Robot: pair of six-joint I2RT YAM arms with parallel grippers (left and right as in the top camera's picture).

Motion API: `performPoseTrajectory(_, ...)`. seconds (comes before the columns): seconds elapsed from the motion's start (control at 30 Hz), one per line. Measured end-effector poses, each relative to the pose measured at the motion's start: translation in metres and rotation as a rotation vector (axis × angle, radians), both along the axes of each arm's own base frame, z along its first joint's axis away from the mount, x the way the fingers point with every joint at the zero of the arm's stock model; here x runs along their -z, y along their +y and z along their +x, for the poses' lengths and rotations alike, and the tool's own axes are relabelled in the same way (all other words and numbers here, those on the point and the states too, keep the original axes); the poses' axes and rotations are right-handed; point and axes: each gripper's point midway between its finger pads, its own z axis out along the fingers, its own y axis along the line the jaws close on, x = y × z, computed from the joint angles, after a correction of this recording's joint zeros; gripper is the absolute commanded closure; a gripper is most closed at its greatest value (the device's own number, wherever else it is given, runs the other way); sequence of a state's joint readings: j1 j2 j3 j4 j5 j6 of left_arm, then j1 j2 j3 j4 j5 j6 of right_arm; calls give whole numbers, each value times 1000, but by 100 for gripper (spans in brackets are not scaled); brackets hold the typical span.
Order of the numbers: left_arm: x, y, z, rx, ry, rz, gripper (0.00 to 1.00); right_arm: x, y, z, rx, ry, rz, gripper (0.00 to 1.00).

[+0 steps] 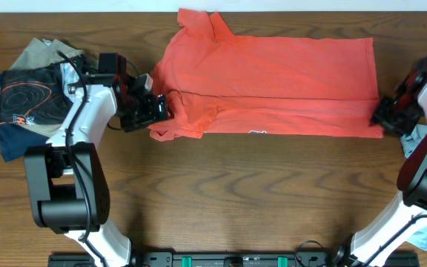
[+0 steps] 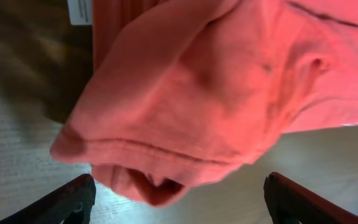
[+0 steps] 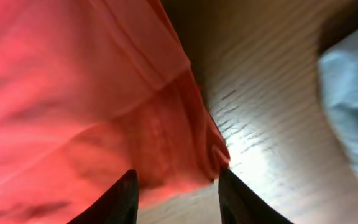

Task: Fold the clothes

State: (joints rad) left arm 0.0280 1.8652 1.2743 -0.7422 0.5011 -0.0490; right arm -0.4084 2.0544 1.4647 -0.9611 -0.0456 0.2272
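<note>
The coral-red T-shirt (image 1: 273,74) lies flat on the wooden table, folded lengthwise into a long band with its collar at the back left. My left gripper (image 1: 158,110) sits at the shirt's left end beside a bunched sleeve (image 2: 185,106). In the left wrist view the left gripper (image 2: 179,208) stands open, its jaws wide apart and the cloth lying loose just ahead of them. My right gripper (image 1: 382,115) is at the shirt's front right corner. The right gripper (image 3: 176,199) is partly open and closing, with the shirt's edge lying between its tips.
A pile of folded garments (image 1: 28,89), dark navy and khaki, sits at the far left. A light-blue garment (image 1: 419,141) lies by the right arm, also seen as the light-blue cloth (image 3: 353,106). A white tag (image 2: 79,11) shows near the shirt.
</note>
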Motion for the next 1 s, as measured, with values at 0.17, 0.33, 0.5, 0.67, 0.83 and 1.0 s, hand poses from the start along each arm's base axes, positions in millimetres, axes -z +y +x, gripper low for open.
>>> performPoseTrajectory(0.17,14,1,-4,-1,-6,7,12,17,0,-6,-1,-8,-18,74)
performPoseTrajectory(0.33,23,1,-15,-1,26,7,13,18,-4,-11,2,-2,-52,99)
performPoseTrajectory(0.5,33,0,-25,0,50,6,16,18,-4,-13,2,6,-50,99)
performPoseTrajectory(0.67,42,-1,-28,-1,31,3,35,18,-2,-18,1,30,-42,99)
performPoseTrajectory(0.83,49,-2,-33,-3,22,0,78,17,1,-31,-1,81,-36,99)
performPoseTrajectory(1.0,56,4,-48,-3,79,39,94,17,1,-51,-5,170,-52,99)
